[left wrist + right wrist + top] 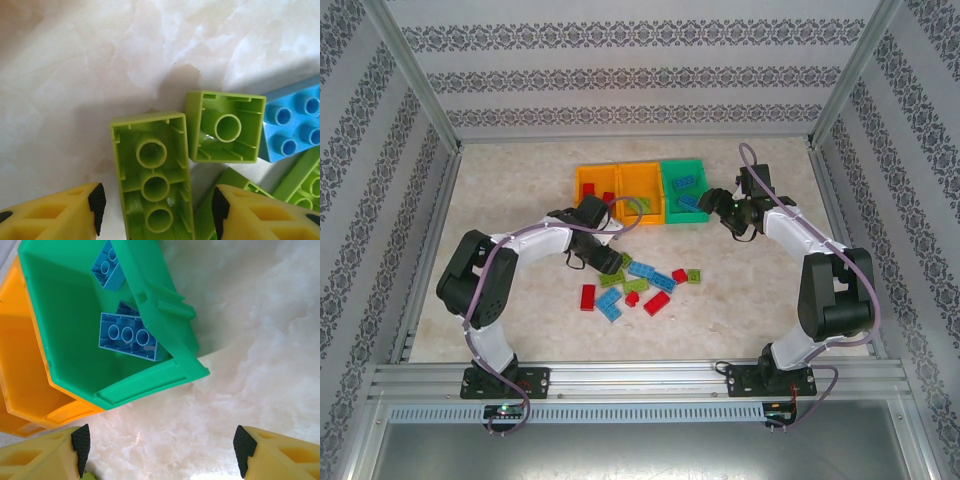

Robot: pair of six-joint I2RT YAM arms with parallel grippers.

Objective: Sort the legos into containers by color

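Top view: the left arm folds inward, its left gripper [607, 260] low over the loose legos [645, 283] on the counter [510, 190]. The right arm reaches toward the green bin [682, 162].

Left wrist view: the jaws are released, straddling an upturned lime brick [152, 170].

Right wrist view: the right gripper [160, 447] is spread wide over the counter, just near of the green bin holding blue bricks [127, 335].

Left arm [480, 285] and right arm [835, 290]: white link shells, black joint housings, black base plates [505, 380]; one pale lilac cable [535, 232] run along each. Pincer fingers [45, 215] of yellow moulded plastic with recessed pockets; black pads [96, 202] at the inner tips, alike on both wrists.
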